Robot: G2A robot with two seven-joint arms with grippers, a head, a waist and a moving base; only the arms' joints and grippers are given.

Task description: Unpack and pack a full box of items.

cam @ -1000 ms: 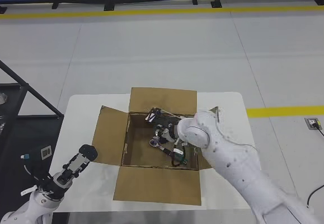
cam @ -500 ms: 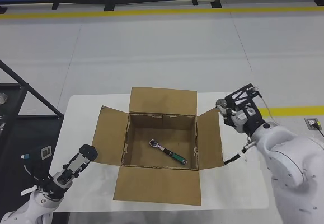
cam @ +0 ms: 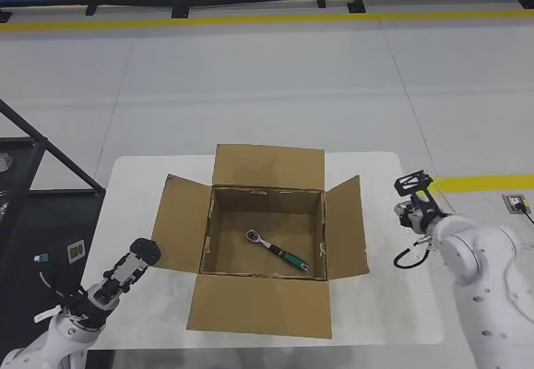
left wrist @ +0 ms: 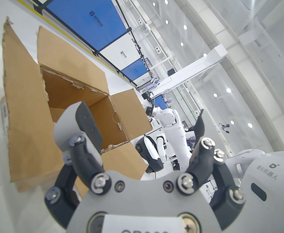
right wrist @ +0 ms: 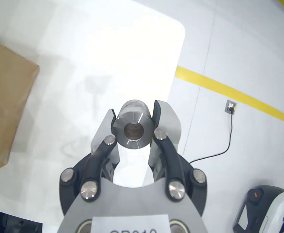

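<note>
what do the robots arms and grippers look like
Both arms are smooth white shells. The left gripper and right gripper match: grey metal plate with silver screws, black linkages, a white label, pale jaws with black pads. A black cable loops by the right wrist.

Noted on right arm (cam: 488,277): white, smooth rounded shells; thin black cable (cam: 401,259) looped by the wrist.
On left arm (cam: 53,346): white shell, black wrist section.
The left gripper (left wrist: 142,120): grey metal base plate, black links, silver round-head screws at pivots; fingers (left wrist: 64,132) pale grey with black pads; white label at plate edge.
The right gripper (right wrist: 134,117): same build, with grey plate, black links, silver screws, flat grey fingers, black pads, white label with dark print.
White casing (left wrist: 265,170) beside left gripper: dark print, black oval slot.
</note>
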